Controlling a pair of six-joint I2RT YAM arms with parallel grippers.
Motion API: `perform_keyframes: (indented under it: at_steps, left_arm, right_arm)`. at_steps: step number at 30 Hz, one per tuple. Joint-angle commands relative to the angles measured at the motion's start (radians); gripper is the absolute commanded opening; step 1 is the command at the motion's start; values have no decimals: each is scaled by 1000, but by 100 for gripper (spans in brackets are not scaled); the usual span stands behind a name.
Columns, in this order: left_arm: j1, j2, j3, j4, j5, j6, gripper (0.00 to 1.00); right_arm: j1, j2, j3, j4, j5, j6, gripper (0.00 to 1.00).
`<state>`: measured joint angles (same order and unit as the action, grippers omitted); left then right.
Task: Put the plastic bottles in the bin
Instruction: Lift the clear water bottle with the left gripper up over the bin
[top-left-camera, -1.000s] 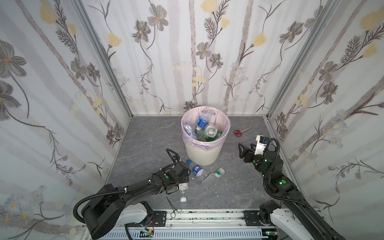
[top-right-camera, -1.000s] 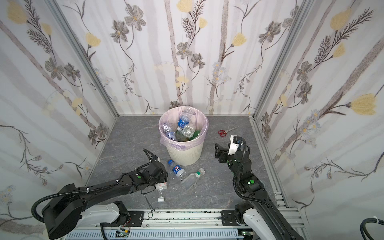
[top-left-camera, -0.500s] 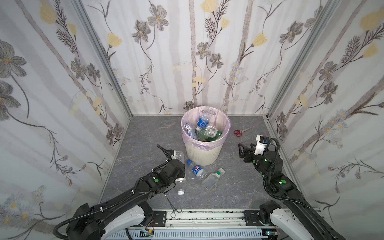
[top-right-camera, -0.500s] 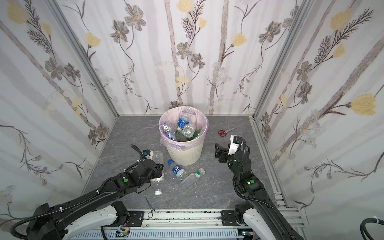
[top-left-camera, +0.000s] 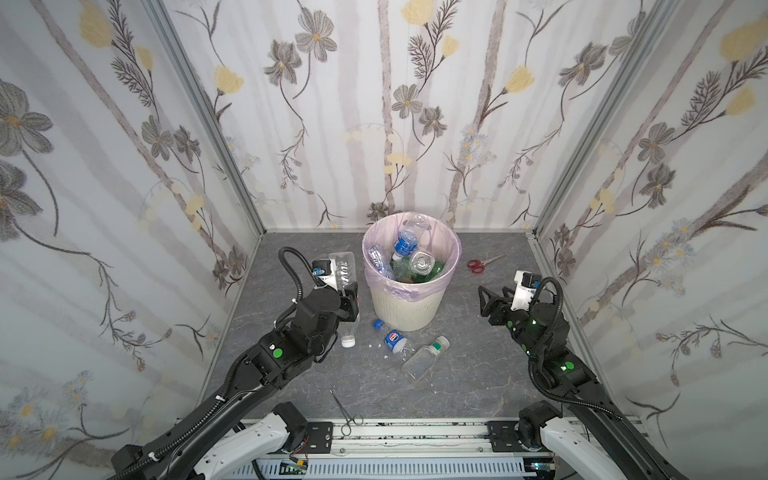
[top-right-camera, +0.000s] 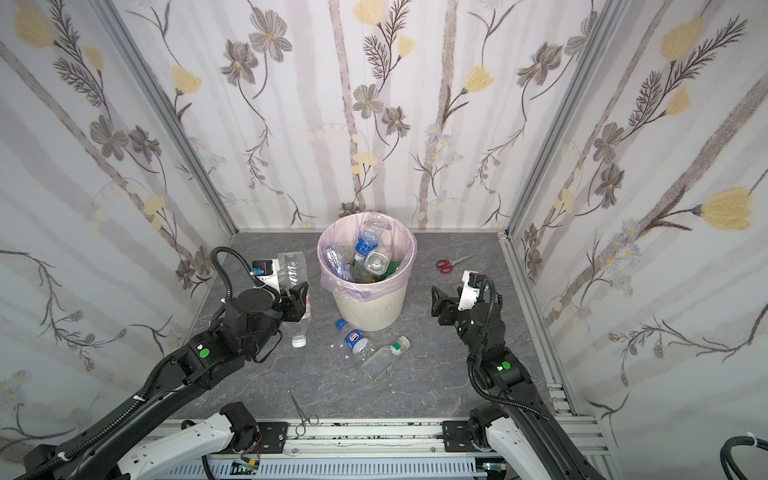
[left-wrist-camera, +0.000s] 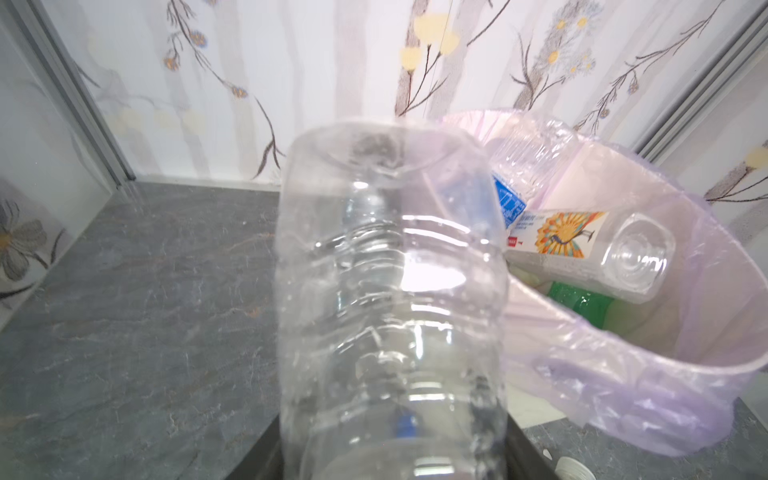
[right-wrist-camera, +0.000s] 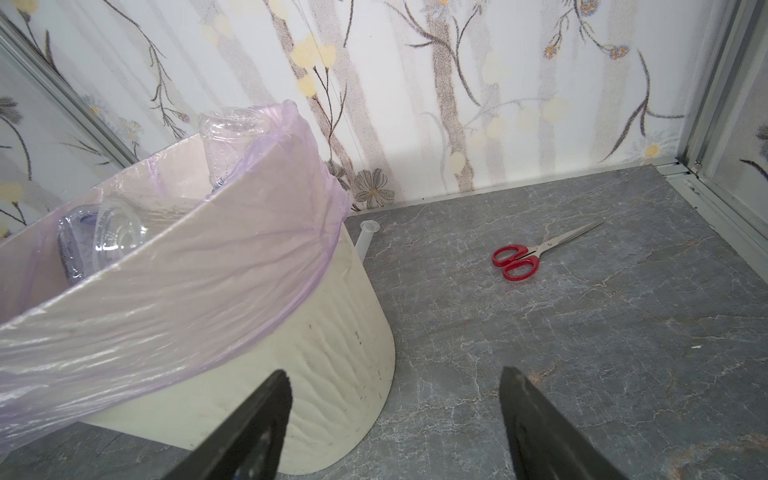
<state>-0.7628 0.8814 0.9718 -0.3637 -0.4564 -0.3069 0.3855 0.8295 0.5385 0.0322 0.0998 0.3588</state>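
We saw the left gripper (top-left-camera: 350, 300) clenched on a clear bottle (top-left-camera: 344, 269), grasping it around its lower half, base up and white cap (top-left-camera: 348, 342) down. The bottle hung clear of the grey floor (top-left-camera: 457, 374), just beside the bin (top-left-camera: 401, 309) on its left. It was slightly tilted, with its base about level with the bin's rim and not over the opening. In the left wrist view the same bottle (left-wrist-camera: 390, 291) filled the middle of the picture with the bin (left-wrist-camera: 623, 349) alongside it; whether the two touched we could not tell

The bin stood near the back wall, lined with a pink bag (top-left-camera: 390, 286) folded over its rim. Inside the bin we made out a blue-labelled bottle (top-left-camera: 405, 243) leaning against the far side, a peacock-labelled bottle (left-wrist-camera: 582, 241) lying across the heap, and a green bottle (top-left-camera: 434, 270) under it

Two more bottles lay on the floor just in front of the bin. A blue-capped bottle (top-left-camera: 392, 338) was close to the bin's foot, and a green-capped bottle (top-left-camera: 424, 357) lay just beside it, farther from the bin

The right gripper (top-left-camera: 490, 291) hovered to the right of the bin. Its fingers were released and spread wide with nothing between them, and in the right wrist view they pointed towards the bin's ribbed wall (right-wrist-camera: 332, 374). Red-handled scissors (top-left-camera: 482, 264) lay right of the bin towards the back, and thin forceps (top-left-camera: 345, 409) lay well in front of the bin
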Motion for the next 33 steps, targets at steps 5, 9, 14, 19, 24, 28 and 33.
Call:
perform_keyframes:
  at_steps: [5,9,14,19,24,28,33]
  left_arm:
    - [15,140,221,17,1,186,56]
    - [19,240,361,36,57,292,56]
    - [37,346,480,83,104,397,56]
    - [76,424,538,215,231,470,56]
    - [98,507,577,321,347,532,56]
    - [100,596,650,337,390,565,56]
    - [102,683,707,367,473,598,56]
  right_arm:
    - [0,-16,3,-14,-13,14,80]
    - [0,-29,1,-19,-12,17,79]
    - [0,-48,-9,-26,-10,23,79]
    - [0,-64,-14,-32,-10,26,79]
    - [0,-79,-18,-35,-9,28,79]
    - [0,-86,-23,-37,-9,32,79]
    - [0,-89,-25,-38,-11,35,79]
